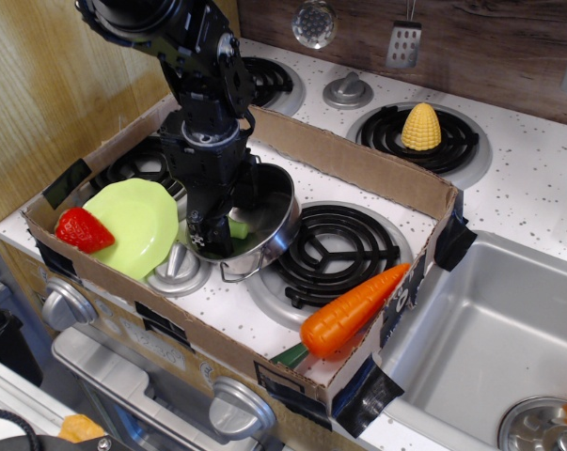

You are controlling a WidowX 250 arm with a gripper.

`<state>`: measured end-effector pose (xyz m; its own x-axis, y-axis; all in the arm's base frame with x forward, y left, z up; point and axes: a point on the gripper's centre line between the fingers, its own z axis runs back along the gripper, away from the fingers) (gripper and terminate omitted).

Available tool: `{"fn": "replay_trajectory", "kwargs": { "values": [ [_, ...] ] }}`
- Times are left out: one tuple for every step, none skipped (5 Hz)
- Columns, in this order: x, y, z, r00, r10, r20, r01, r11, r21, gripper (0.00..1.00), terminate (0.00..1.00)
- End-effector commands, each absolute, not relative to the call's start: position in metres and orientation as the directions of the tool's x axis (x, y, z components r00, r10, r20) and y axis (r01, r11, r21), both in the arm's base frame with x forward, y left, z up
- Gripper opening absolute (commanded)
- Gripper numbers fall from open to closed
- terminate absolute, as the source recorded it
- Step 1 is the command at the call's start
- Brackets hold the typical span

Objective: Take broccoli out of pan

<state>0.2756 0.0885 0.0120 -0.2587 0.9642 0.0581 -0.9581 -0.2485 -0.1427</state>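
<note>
The pan (285, 221) is a shiny steel pot standing inside a cardboard box on the toy stove, left of the front burner. The broccoli (238, 228) lies in the pan; only a sliver of pale green shows beside the black fingers. My gripper (215, 237) points straight down and reaches into the pan's left half, with its fingertips at the level of the broccoli. The jaws look open around the floret, with most of it hidden behind them.
A lime-green plate (137, 225) with a red strawberry (81, 230) lies left of the pan. A carrot (354, 308) leans on the box's front right corner. The cardboard wall (358, 169) runs behind the pan. Corn (421, 127) sits on the back burner; a sink (490, 329) is at right.
</note>
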Motion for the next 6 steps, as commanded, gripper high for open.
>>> {"fn": "replay_trajectory", "kwargs": {
  "values": [
    [0.282,0.092,0.021,-0.245,0.967,0.070,-0.961,-0.232,-0.151,0.00,0.00],
    [0.280,0.090,0.031,-0.240,0.967,0.081,-0.964,-0.227,-0.138,0.00,0.00],
    [0.277,0.088,0.049,-0.241,0.965,0.103,-0.966,-0.228,-0.121,0.00,0.00],
    [0.279,0.085,0.079,-0.236,0.964,0.122,-0.971,-0.227,-0.078,0.00,0.00],
    [0.288,0.080,0.105,-0.236,0.962,0.138,-0.971,-0.227,-0.078,0.00,0.00],
    [0.317,0.096,0.117,-0.067,0.979,0.194,-0.993,-0.046,-0.112,0.00,0.00]
  ]
}}
